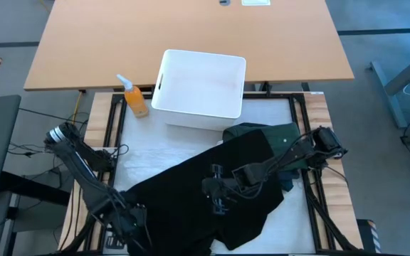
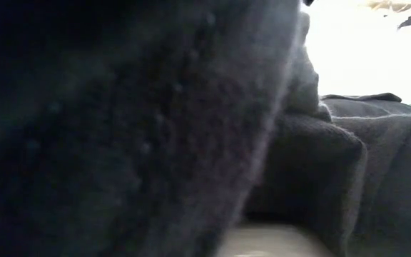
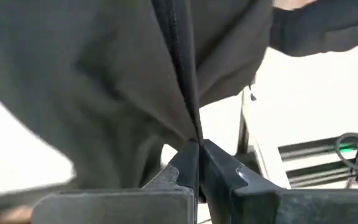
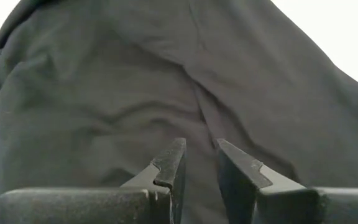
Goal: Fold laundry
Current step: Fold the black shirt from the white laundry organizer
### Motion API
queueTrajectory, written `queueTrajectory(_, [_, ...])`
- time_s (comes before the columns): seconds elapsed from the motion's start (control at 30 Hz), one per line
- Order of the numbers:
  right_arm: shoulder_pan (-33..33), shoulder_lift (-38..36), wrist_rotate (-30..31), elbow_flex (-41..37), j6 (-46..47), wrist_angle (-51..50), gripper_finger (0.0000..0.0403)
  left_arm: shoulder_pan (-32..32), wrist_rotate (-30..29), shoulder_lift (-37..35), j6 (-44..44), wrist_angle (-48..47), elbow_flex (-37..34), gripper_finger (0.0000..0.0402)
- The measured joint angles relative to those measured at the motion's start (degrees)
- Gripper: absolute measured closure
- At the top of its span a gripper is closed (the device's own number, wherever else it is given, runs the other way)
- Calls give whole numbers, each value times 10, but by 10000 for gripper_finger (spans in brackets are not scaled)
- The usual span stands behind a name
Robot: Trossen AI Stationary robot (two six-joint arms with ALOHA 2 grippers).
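Left pincer (image 3: 199, 163), lower left in high view, pinches black garment (image 1: 191, 192) edge; right pincer (image 4: 199, 163) hovers narrowly parted above its middle. Garment sprawls lower centre of counter (image 1: 155, 153); soft, limp, best gripped at hems.

left claw (image 3: 199, 163) pinched tight on a fold of dark garment (image 3: 123, 81).
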Motion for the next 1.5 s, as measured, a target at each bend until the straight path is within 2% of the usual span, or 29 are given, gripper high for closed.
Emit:
queueTrajectory(0.1, [7, 0, 0, 0, 0, 0, 291, 2, -33, -1, 0, -74, 79, 401])
queueTrajectory(0.2, [14, 0, 0, 0, 1, 0, 291, 2, -65, -2, -2, -67, 119, 401])
queueTrajectory(0.3, [21, 0, 0, 0, 0, 0, 291, 2, -67, 4, -20, -40, 121, 401])
queueTrajectory(0.5, [20, 0, 0, 0, -2, -13, 291, -2, -17, 66, -40, 14, 117, 401])
queueTrajectory(0.63, [19, 0, 1, 0, -3, -27, 291, -4, 28, 126, -15, 75, 117, 401])
queueTrajectory(0.77, [20, 0, 1, 0, -5, -31, 291, -4, 86, 178, -18, 93, 117, 401])
queueTrajectory(0.9, [19, 0, 2, 0, -4, -29, 291, -8, 76, 210, 8, 98, 117, 401])
queueTrajectory(1.03, [21, 16, 2, 1, -26, 44, 291, -9, 76, 219, 25, 87, 117, 401])
queueTrajectory(1.27, [51, 117, 0, 9, -210, 269, 291, -8, 54, 215, 39, 62, 117, 401])
queueTrajectory(1.37, [50, 164, -19, 46, -227, 294, 291, -8, 36, 215, 40, 54, 117, 401])
queueTrajectory(1.5, [43, 220, -78, 116, -244, 290, 291, -5, 18, 215, 32, 45, 117, 401])
